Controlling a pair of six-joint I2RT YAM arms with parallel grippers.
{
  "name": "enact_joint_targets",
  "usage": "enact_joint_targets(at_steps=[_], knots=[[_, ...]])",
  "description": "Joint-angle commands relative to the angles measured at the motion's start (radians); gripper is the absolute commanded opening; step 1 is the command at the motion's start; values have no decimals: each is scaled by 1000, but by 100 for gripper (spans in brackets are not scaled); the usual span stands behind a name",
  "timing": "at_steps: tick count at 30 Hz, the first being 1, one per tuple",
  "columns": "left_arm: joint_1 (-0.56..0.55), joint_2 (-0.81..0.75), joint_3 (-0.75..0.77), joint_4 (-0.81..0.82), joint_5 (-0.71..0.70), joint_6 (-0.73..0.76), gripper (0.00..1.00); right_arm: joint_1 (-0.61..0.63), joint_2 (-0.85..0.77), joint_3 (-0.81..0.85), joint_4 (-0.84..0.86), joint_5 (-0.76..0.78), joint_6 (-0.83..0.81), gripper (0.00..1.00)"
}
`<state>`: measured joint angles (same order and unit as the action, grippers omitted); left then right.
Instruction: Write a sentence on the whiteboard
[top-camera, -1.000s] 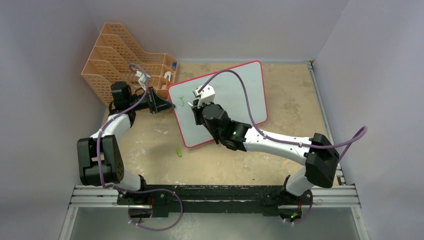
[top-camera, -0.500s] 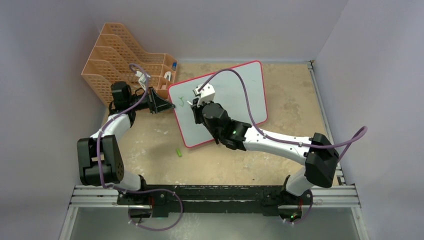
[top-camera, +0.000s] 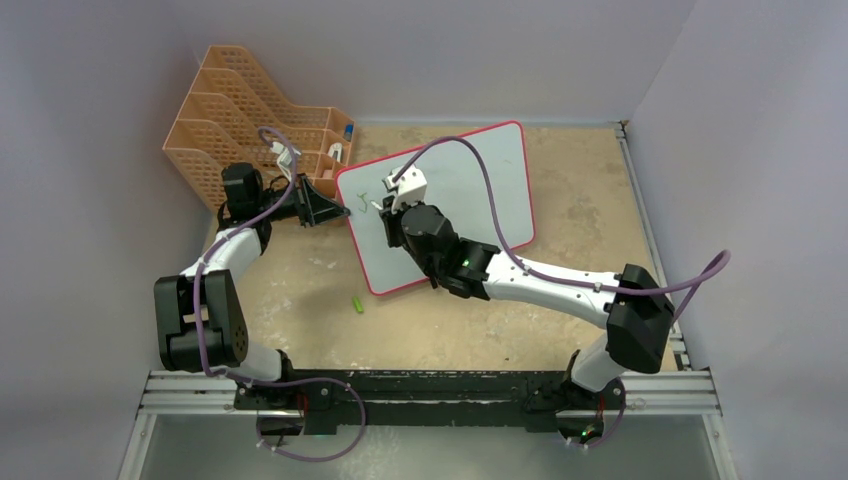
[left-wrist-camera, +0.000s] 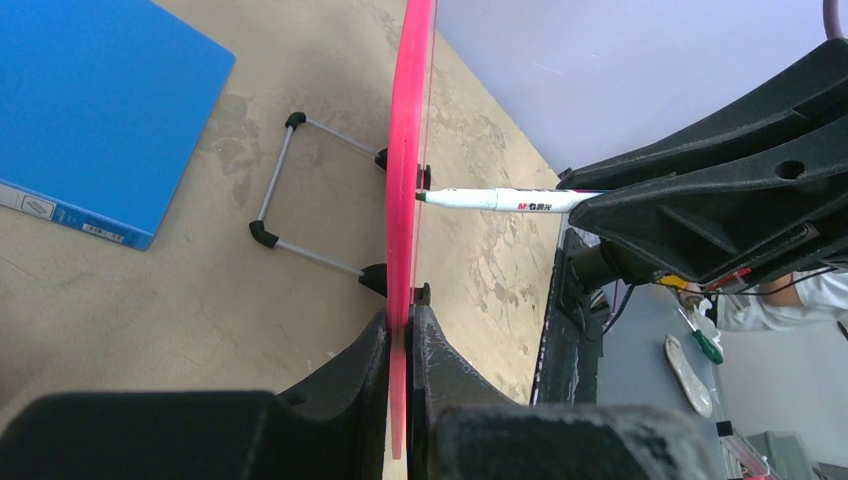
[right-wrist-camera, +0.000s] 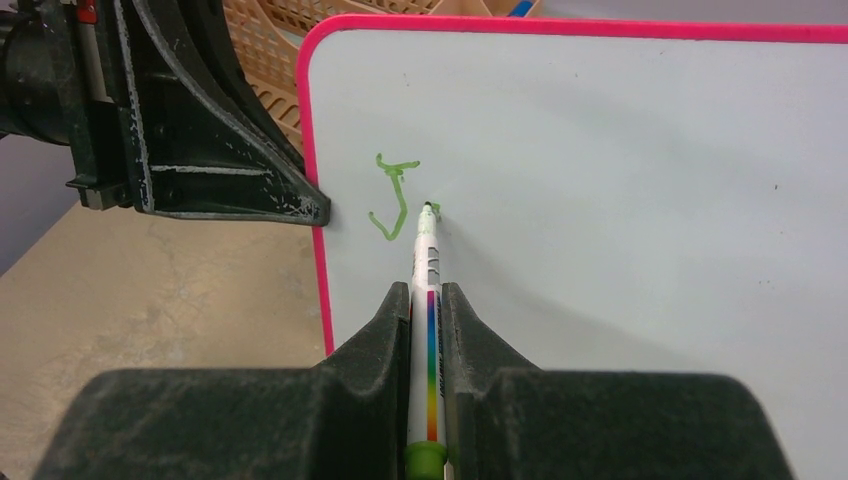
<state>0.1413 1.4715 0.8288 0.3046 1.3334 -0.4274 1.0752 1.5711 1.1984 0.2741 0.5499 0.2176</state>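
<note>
The whiteboard (top-camera: 470, 180) stands tilted on the table, white with a pink-red frame. My left gripper (top-camera: 338, 211) is shut on its left edge; in the left wrist view the pink edge (left-wrist-camera: 408, 150) runs between the jaws of that gripper (left-wrist-camera: 410, 315). My right gripper (right-wrist-camera: 427, 292) is shut on a white marker (right-wrist-camera: 427, 255) with a rainbow stripe. The marker's green tip touches the board just right of a green "J" (right-wrist-camera: 393, 195), the only part of the sentence that shows. From the left wrist, the marker (left-wrist-camera: 500, 199) meets the board's face square on.
An orange mesh file rack (top-camera: 235, 110) stands behind the left gripper. A blue folder (left-wrist-camera: 90, 110) lies behind the board beside its wire stand (left-wrist-camera: 275, 190). A green marker cap (top-camera: 357, 304) lies on the table in front of the board.
The right wrist has shifted slightly left at the board, with the marker tip staying beside the J. The left arm and the board have not moved.
</note>
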Motion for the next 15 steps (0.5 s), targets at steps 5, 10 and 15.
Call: enact_joint_targets(at_steps=[5, 10, 15], knots=[[-17, -17, 27, 1, 26, 11, 0, -4, 19, 49, 3, -31, 3, 0], [-17, -17, 27, 1, 25, 11, 0, -3, 14, 42, -9, -44, 7, 0], [-17, -17, 27, -1, 24, 12, 0, -3, 6, 32, -25, -43, 11, 0]])
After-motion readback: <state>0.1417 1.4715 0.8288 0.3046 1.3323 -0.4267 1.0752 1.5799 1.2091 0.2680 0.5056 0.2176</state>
